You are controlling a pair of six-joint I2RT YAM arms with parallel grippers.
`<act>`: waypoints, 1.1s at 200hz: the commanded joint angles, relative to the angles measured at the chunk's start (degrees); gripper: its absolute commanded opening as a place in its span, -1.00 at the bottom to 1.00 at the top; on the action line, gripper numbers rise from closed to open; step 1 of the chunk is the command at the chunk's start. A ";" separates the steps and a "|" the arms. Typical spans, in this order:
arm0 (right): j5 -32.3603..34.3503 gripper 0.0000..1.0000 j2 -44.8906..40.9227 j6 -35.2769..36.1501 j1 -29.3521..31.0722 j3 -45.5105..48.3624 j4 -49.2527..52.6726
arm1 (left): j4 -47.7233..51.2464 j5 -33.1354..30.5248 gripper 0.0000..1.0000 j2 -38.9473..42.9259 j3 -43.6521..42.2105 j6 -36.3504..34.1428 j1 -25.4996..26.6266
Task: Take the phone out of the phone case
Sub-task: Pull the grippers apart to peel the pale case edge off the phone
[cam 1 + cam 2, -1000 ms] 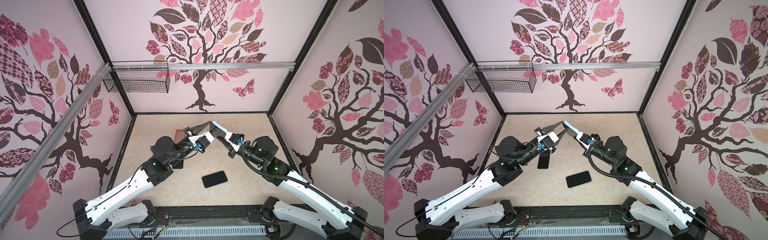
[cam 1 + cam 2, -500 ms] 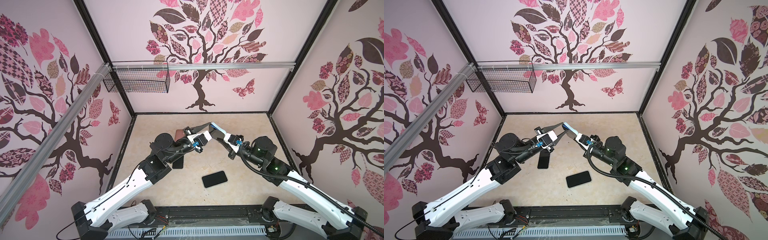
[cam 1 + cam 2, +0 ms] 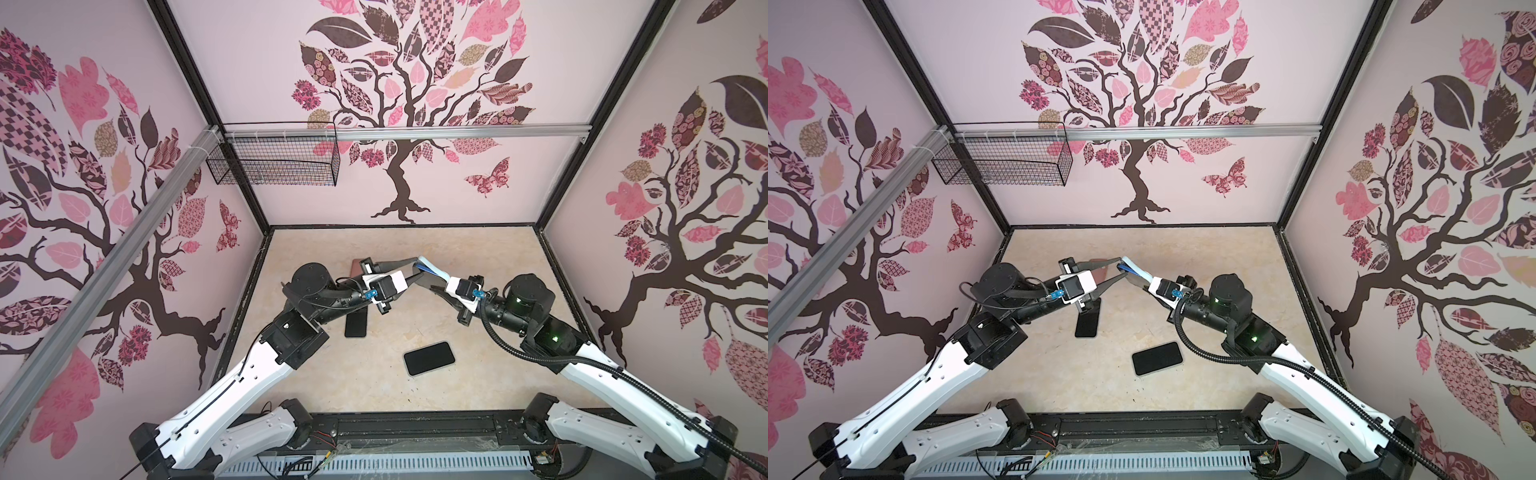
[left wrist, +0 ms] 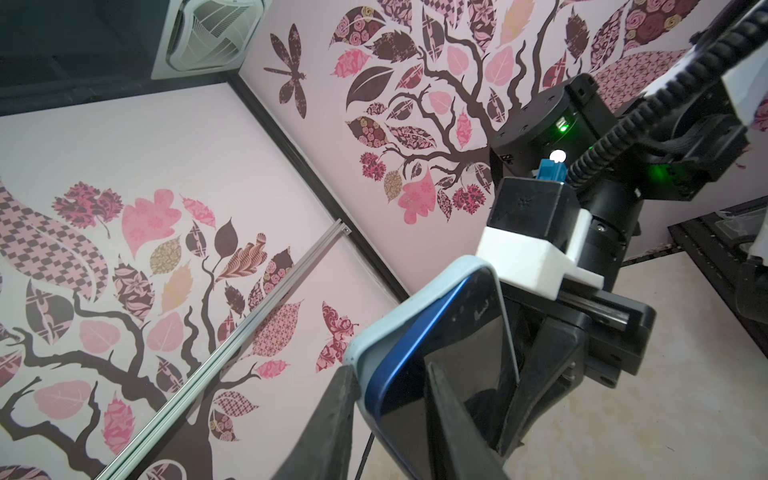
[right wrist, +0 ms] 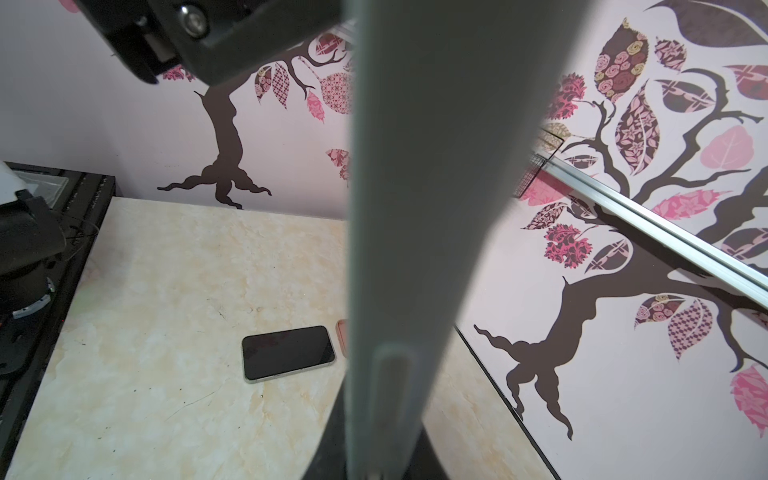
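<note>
Mid-pry: the phone case (image 4: 415, 299) hangs above the desk (image 3: 374, 395), nearer its far edge, one end clamped in the right end effector (image 3: 434, 284). The left end effector (image 4: 388, 374) straddles a corner, case and phone (image 4: 457, 353) together. Next it likely must lever the phone's edge out.

**Enclosure.** Pale pink walls (image 3: 257, 62) are carrying tree, leaf and butterfly decals, and black frame posts (image 3: 185, 66) are edging the corners. A beige marbled floor (image 3: 374, 395) is lying beneath the left pincer (image 3: 417, 268). Beyond that pincer an aluminium rail (image 3: 519, 131) is crossing the far wall. A black wire basket (image 3: 274, 166) is hanging from it, on the side the pincer's arm comes from. A ceiling air vent (image 4: 208, 37) is showing above the wall top.
</note>
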State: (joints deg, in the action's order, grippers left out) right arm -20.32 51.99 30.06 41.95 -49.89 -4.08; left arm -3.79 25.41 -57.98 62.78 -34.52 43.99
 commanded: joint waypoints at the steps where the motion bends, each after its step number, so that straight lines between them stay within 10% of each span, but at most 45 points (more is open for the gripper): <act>1: -12.40 -1.00 -1.44 5.36 3.81 -4.87 -6.14 | 9.95 8.39 -0.40 -3.44 -2.96 1.77 0.45; 165: -17.30 -1.00 -1.57 -0.61 3.83 -5.77 -11.37 | 16.62 35.48 -0.40 -8.16 -3.23 3.87 -5.96; 220: -16.31 -1.00 -1.82 -1.91 3.82 -4.09 -11.92 | 14.66 35.10 -0.76 -7.56 -2.84 4.13 -6.53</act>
State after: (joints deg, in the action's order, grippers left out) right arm -31.57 51.40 31.27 43.86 -50.37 -0.56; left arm 4.86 60.20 -63.26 62.78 -29.82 36.80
